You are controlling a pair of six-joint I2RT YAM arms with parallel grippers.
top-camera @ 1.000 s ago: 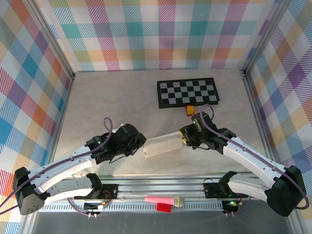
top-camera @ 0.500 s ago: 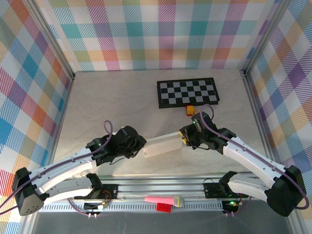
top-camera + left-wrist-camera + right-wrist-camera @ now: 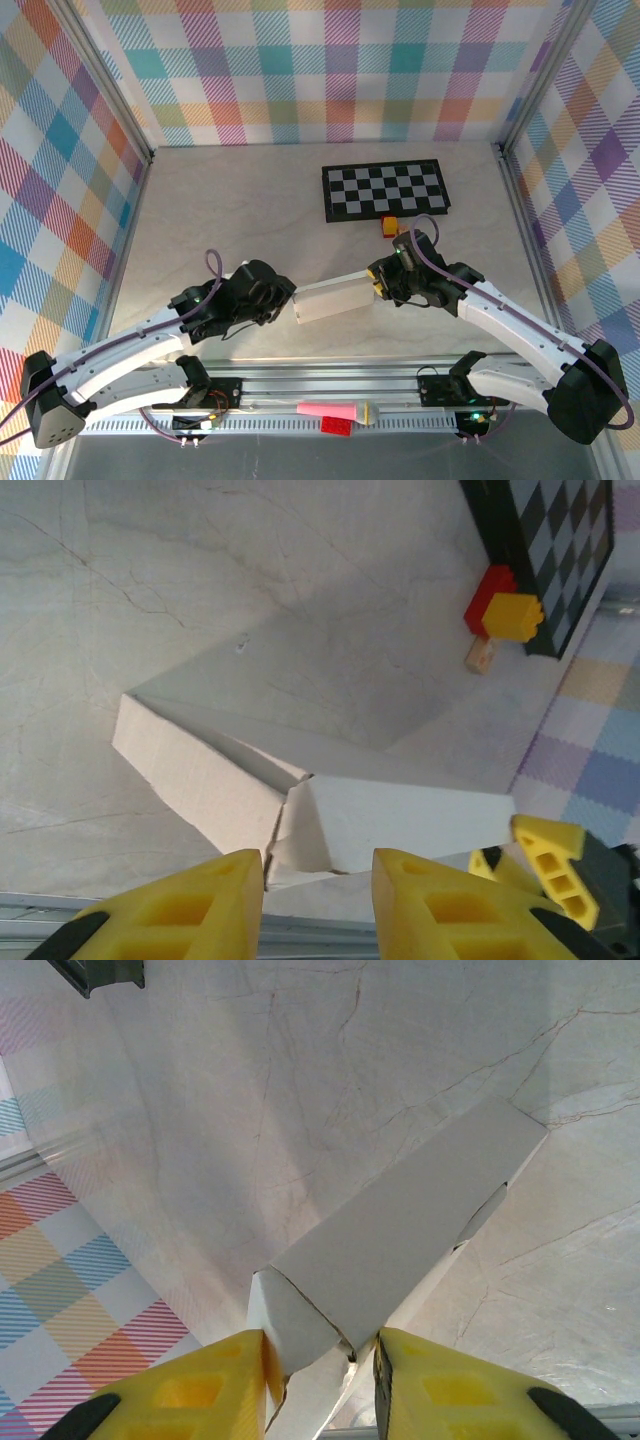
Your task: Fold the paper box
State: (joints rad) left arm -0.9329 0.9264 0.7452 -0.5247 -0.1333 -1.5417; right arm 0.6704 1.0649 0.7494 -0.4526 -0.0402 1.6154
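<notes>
The paper box (image 3: 335, 298) lies near the front middle of the surface (image 3: 250, 200), a slim white sleeve, its left end open with a loose flap. It has not shifted in the last second. The left arm has only turned its tool a little, so the left tool (image 3: 284, 300) still sits right at that open end. To my eye this is a re-aim at the flap, and that end's fold is not yet closed. In the left wrist view the box (image 3: 400, 825) has its flap end in the gap of the left tool (image 3: 318, 865), which is part open. The right tool (image 3: 378, 285) clamps the box's other end (image 3: 400, 1230), its fingers (image 3: 230, 1360) narrow against the card.
</notes>
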